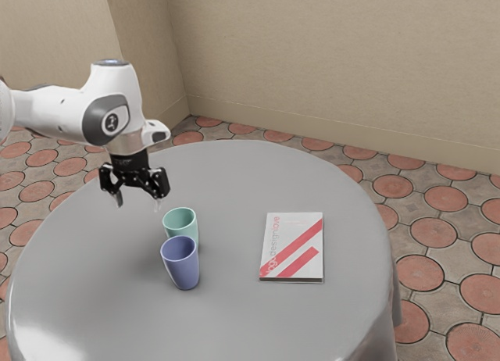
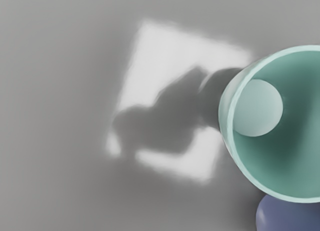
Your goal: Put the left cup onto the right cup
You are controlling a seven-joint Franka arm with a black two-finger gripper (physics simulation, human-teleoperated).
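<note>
The step in hand is judged to be the approach to the first cup: nothing has been grasped yet. The gripper (image 1: 139, 191) is held above the table (image 1: 86, 298), just beside the green cup (image 1: 180, 223) on the exterior view's left and slightly higher than its rim. The fingers are spread apart and nothing is seen between them.

The green cup is taken to be the one to be lifted, since it is the nearer to the gripper. It stands upright, mouth up, directly behind the blue cup (image 1: 180, 261). The two are set very close together; whether they touch cannot be determined. A red-and-white book (image 1: 292, 246) lies flat, well apart, toward the exterior view's right.

In the wrist view the green cup (image 2: 280, 156) is seen from above as an open, empty, thin-walled vessel with a pale round floor. The blue cup (image 2: 287, 216) is seen just past its rim.

For the next move, the hand is to be shifted over the green cup and lowered so that the wall is taken between the fingers. Care is required that the blue cup is not knocked
</note>
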